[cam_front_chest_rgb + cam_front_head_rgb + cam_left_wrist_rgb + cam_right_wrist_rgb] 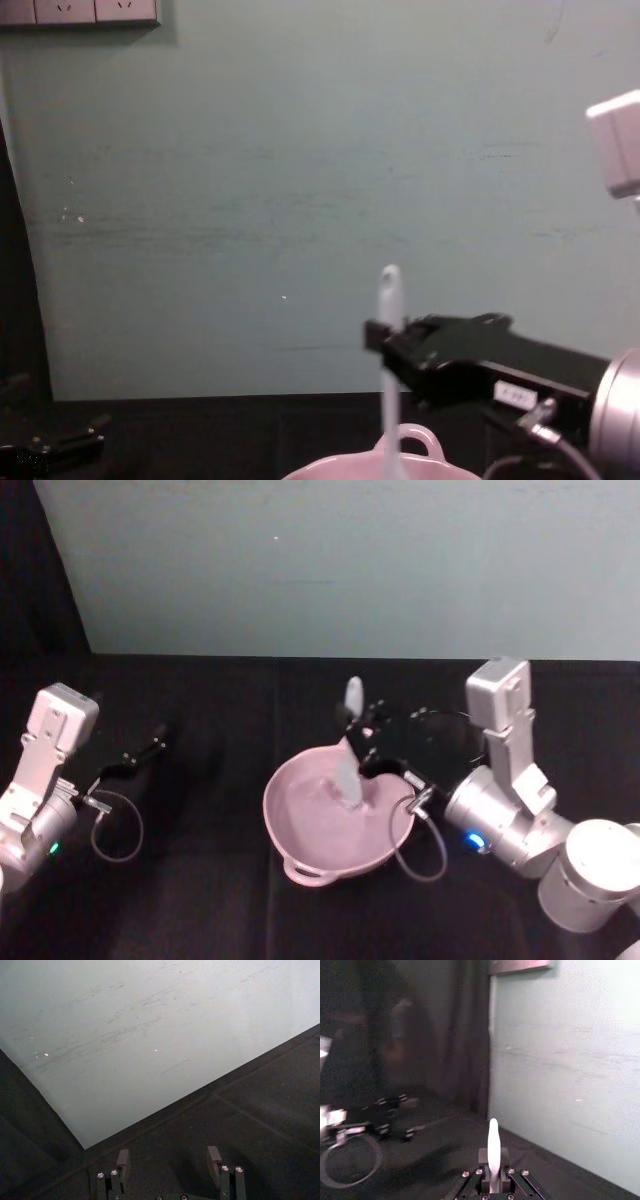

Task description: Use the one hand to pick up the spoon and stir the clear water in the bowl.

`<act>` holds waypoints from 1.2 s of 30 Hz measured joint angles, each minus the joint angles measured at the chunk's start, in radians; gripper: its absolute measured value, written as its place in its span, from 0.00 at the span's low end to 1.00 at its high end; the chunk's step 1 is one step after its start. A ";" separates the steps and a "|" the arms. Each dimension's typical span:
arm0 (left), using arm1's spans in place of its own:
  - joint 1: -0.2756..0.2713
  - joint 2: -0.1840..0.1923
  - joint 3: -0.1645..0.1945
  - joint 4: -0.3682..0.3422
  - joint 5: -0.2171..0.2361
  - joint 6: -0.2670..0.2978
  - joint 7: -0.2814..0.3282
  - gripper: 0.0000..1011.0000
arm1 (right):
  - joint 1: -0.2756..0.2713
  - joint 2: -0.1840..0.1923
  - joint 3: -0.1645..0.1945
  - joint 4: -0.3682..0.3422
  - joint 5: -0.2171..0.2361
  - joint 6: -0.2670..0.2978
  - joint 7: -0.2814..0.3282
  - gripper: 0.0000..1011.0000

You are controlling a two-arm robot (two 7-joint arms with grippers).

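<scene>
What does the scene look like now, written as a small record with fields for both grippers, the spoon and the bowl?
right gripper: over the bowl's far side, fingers shut on the spoon handle
spoon: nearly upright, blade down inside the bowl
bowl: pink, on the black table, loop handle at its rim
left gripper: open, idle at the robot's left, holding nothing

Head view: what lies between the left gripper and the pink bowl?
Nothing: the head view shows bare black table between the left gripper and the bowl, where the right gripper holds the spoon.
</scene>
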 joint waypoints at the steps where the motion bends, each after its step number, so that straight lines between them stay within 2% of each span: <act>1: 0.000 0.000 0.000 0.000 0.000 0.000 0.000 0.99 | -0.002 0.001 -0.006 -0.005 -0.003 0.003 0.006 0.11; 6: 0.000 0.000 0.000 0.000 0.000 0.000 0.000 0.99 | -0.009 -0.002 -0.044 -0.034 -0.010 0.019 0.041 0.11; 14: 0.000 0.000 0.000 0.000 0.000 0.000 0.000 0.99 | -0.010 -0.011 -0.059 -0.052 0.001 0.020 0.054 0.11; 23: 0.000 0.000 0.000 0.000 0.000 0.000 0.000 0.99 | -0.007 -0.011 -0.041 -0.076 0.037 0.026 0.055 0.11; 29: 0.000 0.000 0.000 0.000 0.000 0.000 0.000 0.99 | -0.001 0.019 -0.021 -0.145 0.055 0.081 0.046 0.11; 36: 0.000 0.000 0.000 0.000 0.000 0.000 0.000 0.99 | 0.012 0.065 0.013 -0.213 0.094 0.146 0.041 0.11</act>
